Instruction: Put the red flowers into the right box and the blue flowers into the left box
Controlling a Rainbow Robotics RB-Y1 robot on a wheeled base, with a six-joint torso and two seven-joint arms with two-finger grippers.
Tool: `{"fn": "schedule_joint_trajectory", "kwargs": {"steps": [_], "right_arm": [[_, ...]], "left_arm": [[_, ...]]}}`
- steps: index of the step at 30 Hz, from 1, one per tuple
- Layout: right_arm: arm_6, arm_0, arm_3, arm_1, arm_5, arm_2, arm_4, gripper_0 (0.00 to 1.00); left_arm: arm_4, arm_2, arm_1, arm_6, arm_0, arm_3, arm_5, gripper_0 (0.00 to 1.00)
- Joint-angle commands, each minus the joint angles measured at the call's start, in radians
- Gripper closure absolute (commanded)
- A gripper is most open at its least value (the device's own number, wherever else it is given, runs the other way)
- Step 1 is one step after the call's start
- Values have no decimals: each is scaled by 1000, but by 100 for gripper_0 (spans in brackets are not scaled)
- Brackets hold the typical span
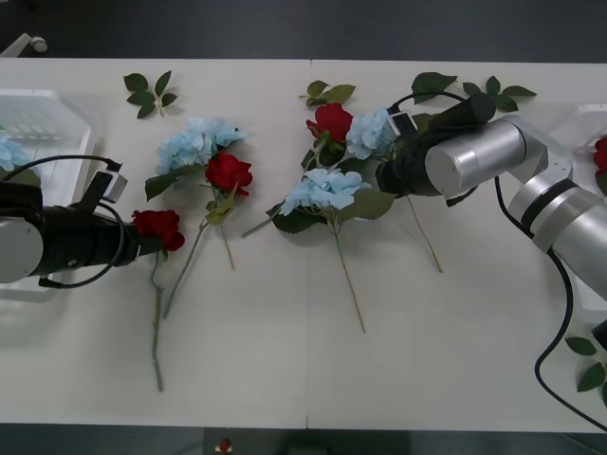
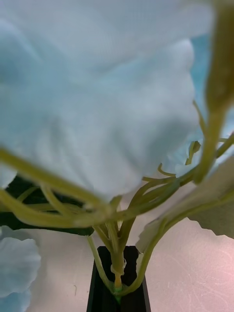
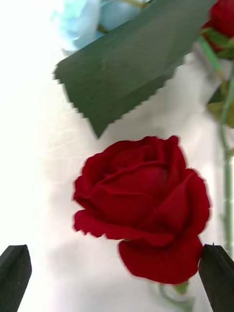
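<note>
Currently left fingers [image 3: 117,282] spread wide, red rose [image 3: 144,207] between, ungripped; right fingers [image 2: 118,285] pinched on blue flower stem [image 2: 117,265].

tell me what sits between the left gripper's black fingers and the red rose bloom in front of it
Nothing: in the left wrist view the left gripper is open, bare white table before the red rose bloom.
</note>
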Motion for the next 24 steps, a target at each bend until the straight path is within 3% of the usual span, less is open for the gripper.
{"fn": "schedule_joint_trajectory", "kwargs": {"steps": [1, 11, 20, 24], "right_arm": [[22, 3, -98, -73, -10, -43, -76, 100], [19, 163, -412, -239, -10, -180, -320, 100], [128, 367, -731, -286, -36, -347, -570, 100], [222, 448, -855, -285, -54, -408, -634, 100]], "left_arm": [[-54, 1, -12, -17, 14, -18, -5, 0], [-145, -36, -41, -8, 13, -6, -5, 0], [-151, -33, -70, -8, 13, 14, -12, 1], [-108, -12, -40, -7, 13, -49, 32, 1]]}}
